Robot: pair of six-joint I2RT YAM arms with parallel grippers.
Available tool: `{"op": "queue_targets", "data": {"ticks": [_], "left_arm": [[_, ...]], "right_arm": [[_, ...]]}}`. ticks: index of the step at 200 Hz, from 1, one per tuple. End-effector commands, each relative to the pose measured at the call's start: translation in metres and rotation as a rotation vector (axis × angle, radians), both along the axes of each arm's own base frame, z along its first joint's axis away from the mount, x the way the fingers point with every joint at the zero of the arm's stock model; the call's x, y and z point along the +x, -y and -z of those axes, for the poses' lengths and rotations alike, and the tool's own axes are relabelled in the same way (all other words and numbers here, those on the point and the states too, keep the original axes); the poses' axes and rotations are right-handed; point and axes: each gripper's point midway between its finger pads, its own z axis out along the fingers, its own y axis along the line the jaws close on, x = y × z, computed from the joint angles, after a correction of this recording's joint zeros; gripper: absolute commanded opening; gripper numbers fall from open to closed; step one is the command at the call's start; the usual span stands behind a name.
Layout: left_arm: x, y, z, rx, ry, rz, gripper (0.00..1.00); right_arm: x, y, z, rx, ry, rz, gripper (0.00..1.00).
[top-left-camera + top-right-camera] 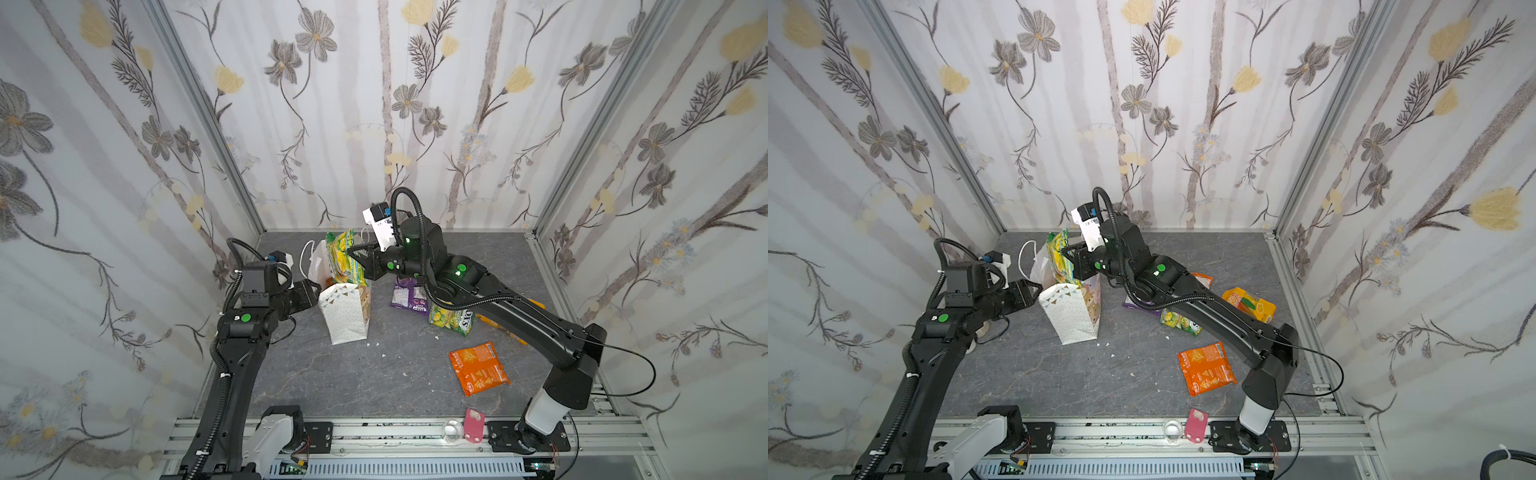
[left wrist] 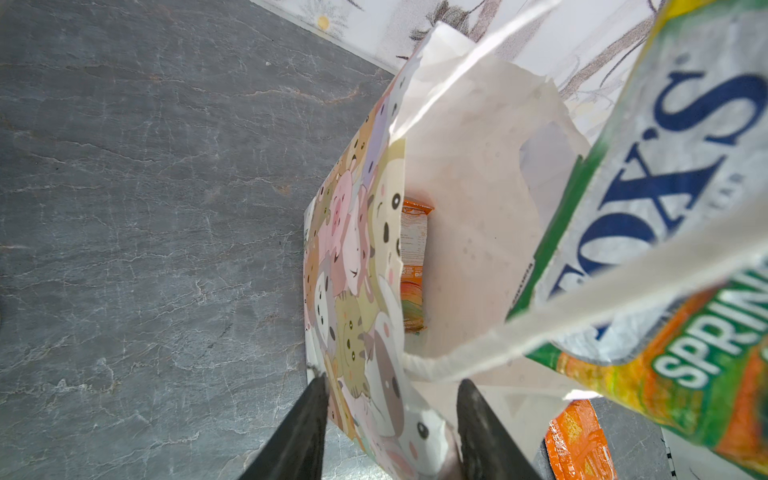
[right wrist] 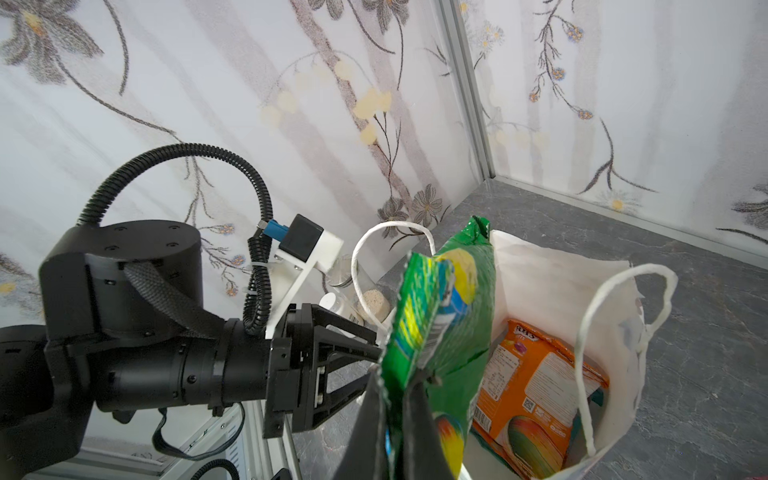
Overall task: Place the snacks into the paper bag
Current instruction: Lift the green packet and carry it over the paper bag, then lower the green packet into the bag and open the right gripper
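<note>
The white paper bag (image 1: 347, 316) (image 1: 1073, 320) stands open at the back left of the grey table. My left gripper (image 1: 319, 289) (image 2: 395, 386) is part open over its near rim, one finger inside the bag and one outside on the printed wall (image 2: 357, 270). My right gripper (image 1: 354, 254) (image 3: 397, 376) is shut on the edge of a green-yellow FOX'S packet (image 1: 344, 257) (image 3: 449, 299), which hangs upright over the bag's mouth. An orange packet (image 3: 536, 395) (image 2: 413, 266) lies inside the bag. On the table lie a purple packet (image 1: 409, 297), another green-yellow packet (image 1: 451, 320), an orange packet (image 1: 478, 368) and a yellow-orange one (image 1: 1250, 305).
A pink object (image 1: 473, 424) and a clear glass piece (image 1: 452, 430) sit on the front rail. A small jar (image 3: 368, 295) stands by the left wall left of the bag. White crumbs (image 1: 384, 356) dot the table. The right arm passes over the snacks.
</note>
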Motion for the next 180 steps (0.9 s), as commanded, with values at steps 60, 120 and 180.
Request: {"op": "queue_targets", "data": {"ticks": [60, 120, 180], "left_arm": [[0.002, -0.003, -0.011, 0.020, 0.038, -0.004, 0.49], [0.000, -0.003, -0.011, 0.022, 0.039, -0.010, 0.49], [0.002, -0.004, -0.012, 0.029, 0.042, -0.007, 0.50]], "right_arm": [[0.018, -0.007, -0.005, 0.023, 0.023, -0.001, 0.00], [0.025, -0.016, 0.009, 0.008, -0.018, -0.017, 0.00], [0.031, -0.034, 0.037, -0.026, -0.104, -0.071, 0.00]]}}
